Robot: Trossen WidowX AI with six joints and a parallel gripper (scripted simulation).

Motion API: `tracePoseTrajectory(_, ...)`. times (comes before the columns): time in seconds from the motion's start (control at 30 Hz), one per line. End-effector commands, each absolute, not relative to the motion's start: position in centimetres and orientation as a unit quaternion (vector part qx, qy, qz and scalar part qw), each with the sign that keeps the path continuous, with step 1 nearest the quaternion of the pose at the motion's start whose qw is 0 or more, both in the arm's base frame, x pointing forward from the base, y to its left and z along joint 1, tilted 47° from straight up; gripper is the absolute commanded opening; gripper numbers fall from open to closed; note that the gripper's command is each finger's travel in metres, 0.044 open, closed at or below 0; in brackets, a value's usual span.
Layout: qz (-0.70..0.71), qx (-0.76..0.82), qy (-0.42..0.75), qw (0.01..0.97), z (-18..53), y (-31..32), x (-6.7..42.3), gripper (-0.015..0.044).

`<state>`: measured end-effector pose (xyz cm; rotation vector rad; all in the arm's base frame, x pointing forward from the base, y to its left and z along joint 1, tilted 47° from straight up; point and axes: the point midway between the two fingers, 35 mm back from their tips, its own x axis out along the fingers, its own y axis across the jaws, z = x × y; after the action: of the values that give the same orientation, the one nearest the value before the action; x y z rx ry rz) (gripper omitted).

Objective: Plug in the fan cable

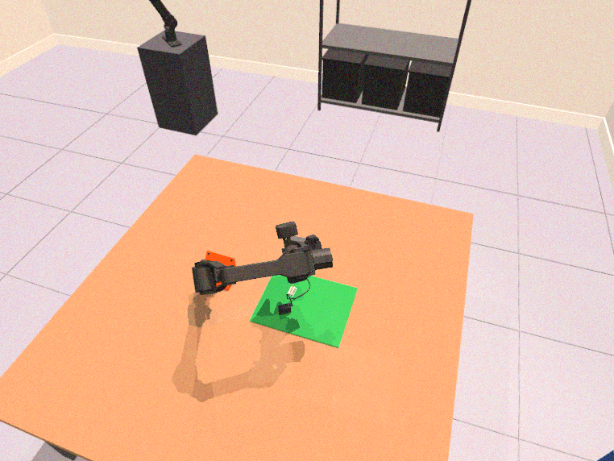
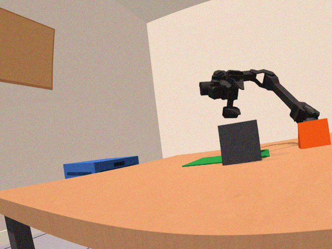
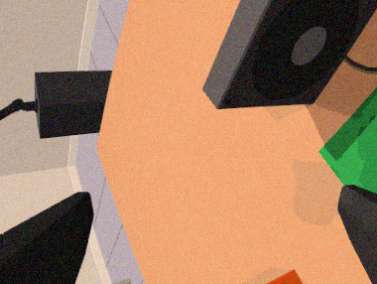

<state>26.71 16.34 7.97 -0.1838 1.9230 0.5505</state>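
The green board [image 1: 334, 309] [image 2: 204, 161] [image 3: 347, 166] lies flat on the table. The fan [image 2: 239, 143] [image 3: 293, 55] stands upright at it, a dark square block with a grey hub; the arm hides it in the top view. The thin black cable [image 1: 308, 288] [image 3: 364, 66] curves over the board to a small white piece [image 1: 292, 290] and a small black block [image 1: 284, 309]. Which is the plug or header, and whether it is seated, I cannot tell. My gripper [image 3: 219, 202] is open and empty, up above the board and off it; the arm hides its fingers in the top view.
An orange block [image 1: 220, 258] [image 2: 314, 133] [image 3: 293, 278] stands by the arm's base on the orange-brown table [image 1: 396, 238] [image 2: 174, 198] [image 3: 198, 174]. A blue case [image 2: 80, 168] is beyond the table edge. A dark pedestal [image 1: 178, 84] [image 3: 74, 104] and a shelf [image 1: 392, 42] stand away from the table.
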Motion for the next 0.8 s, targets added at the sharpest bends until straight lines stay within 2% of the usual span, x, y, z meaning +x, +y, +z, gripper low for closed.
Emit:
tracePoseTrajectory(0.0, -0.021, -0.382, 0.772, 0.508, 8.1, 6.8, 27.8, 0.044)
tracePoseTrajectory(0.13, -0.085, -0.472, 0.723, 0.497, 9.6, 4.9, 29.2, 0.044)
tracePoseTrajectory(0.77, -0.085, -0.472, 0.723, 0.497, 9.2, 4.4, 29.3, 0.044)
